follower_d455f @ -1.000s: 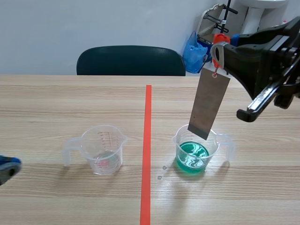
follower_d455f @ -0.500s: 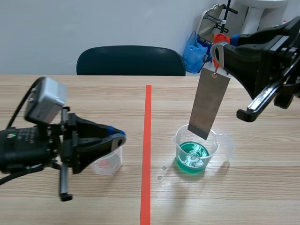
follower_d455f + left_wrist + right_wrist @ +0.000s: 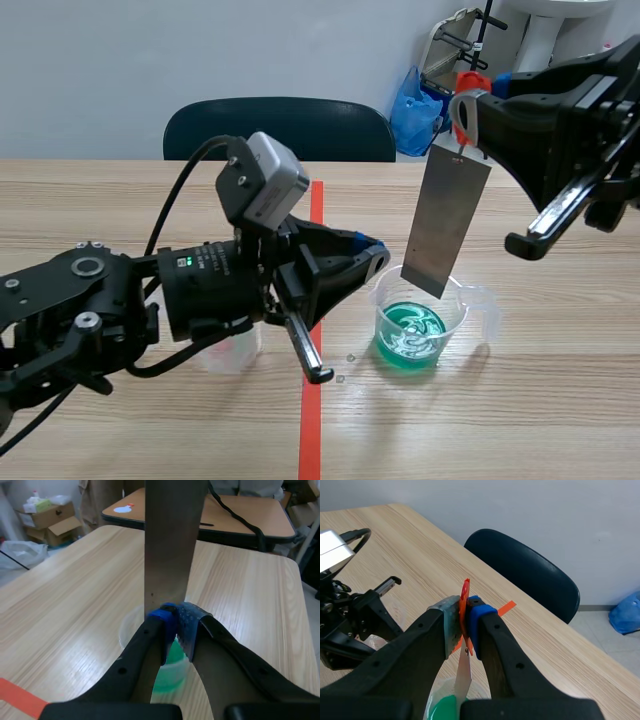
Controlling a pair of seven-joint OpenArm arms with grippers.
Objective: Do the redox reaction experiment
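While right claw point(image 3: 463, 620) dangles a flat metal strip point(image 3: 445, 225) by its tag point(image 3: 465, 589), left claw point(image 3: 175, 622) sits clenched.

Bright even room light, soft shadows, pale glare on the table point(image 3: 65, 625).

Two plastic cups point(image 3: 462, 312) point(image 3: 228, 356), one metal strip point(image 3: 445, 225), one chair point(image 3: 280, 130)

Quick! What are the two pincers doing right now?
Left pincer: closed, holding nothing.
Right pincer: closed on the metal strip, by its orange tag.
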